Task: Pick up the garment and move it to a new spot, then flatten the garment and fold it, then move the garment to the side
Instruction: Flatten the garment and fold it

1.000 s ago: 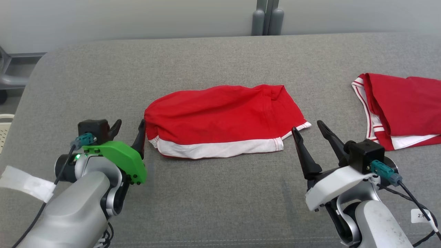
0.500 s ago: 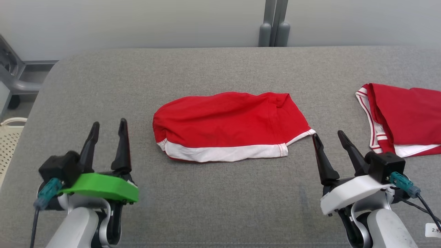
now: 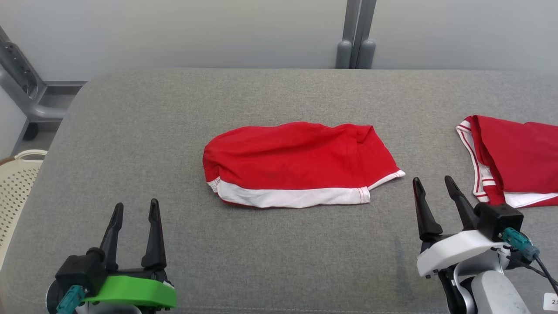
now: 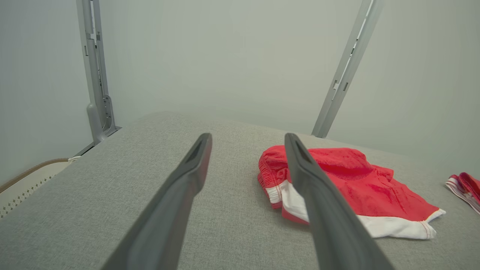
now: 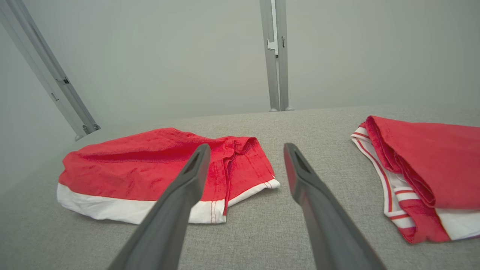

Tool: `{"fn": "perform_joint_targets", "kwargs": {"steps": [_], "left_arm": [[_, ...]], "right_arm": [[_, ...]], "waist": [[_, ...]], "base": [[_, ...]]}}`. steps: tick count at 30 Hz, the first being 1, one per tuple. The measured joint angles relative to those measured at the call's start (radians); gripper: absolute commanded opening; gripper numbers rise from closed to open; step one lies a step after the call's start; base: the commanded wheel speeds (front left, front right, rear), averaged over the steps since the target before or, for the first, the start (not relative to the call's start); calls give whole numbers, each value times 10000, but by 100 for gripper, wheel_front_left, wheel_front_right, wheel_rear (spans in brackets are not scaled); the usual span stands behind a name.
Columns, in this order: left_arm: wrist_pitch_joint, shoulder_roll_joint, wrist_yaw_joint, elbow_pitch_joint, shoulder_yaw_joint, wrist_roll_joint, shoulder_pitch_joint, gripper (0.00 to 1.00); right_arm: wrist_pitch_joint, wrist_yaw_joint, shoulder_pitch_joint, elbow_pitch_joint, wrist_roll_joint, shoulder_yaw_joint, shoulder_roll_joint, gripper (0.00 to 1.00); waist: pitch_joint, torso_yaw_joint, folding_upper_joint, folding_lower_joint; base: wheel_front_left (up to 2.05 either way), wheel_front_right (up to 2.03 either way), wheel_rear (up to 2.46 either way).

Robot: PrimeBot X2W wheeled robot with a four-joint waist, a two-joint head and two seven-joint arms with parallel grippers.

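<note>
I have the red cloth garment with the white hem band [image 3: 301,163] lying doubled over, fairly flat, at the middle of the grey fabric-covered table [image 3: 174,113]. My left gripper [image 3: 136,204] hangs by the table's near edge on the left, fingers spread and holding nothing. My right gripper [image 3: 433,179] sits toward the table's near right, also spread and empty, its tips just beside the garment's hem corner. A second folded red-and-white garment [image 3: 514,152] rests at the table's right edge. I judge the fold finished and the move to the side next. That calls for pinching through every layer at both ends, so the fold doesn't fall open.
</note>
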Motion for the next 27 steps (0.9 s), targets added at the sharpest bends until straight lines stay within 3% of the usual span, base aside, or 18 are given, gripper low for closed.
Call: {"fn": "perform_joint_targets", "kwargs": {"steps": [13, 23, 27], "left_arm": [[0, -562, -888, 642, 535, 1127, 132, 100], [0, -805, -1189, 1120, 731, 1492, -57, 100], [63, -792, -1243, 1666, 627, 1597, -373, 100]], "right_arm": [[-17, 0, -18, 412, -259, 59, 0, 100], [134, 0, -63, 384, -309, 92, 0, 100], [920, 0, -128, 395, -470, 61, 0, 100]], "waist": [[54, 27, 0, 0], [162, -26, 0, 0], [216, -25, 0, 0]], "base": [[0, 0, 0], [0, 0, 0], [0, 0, 0]]}}
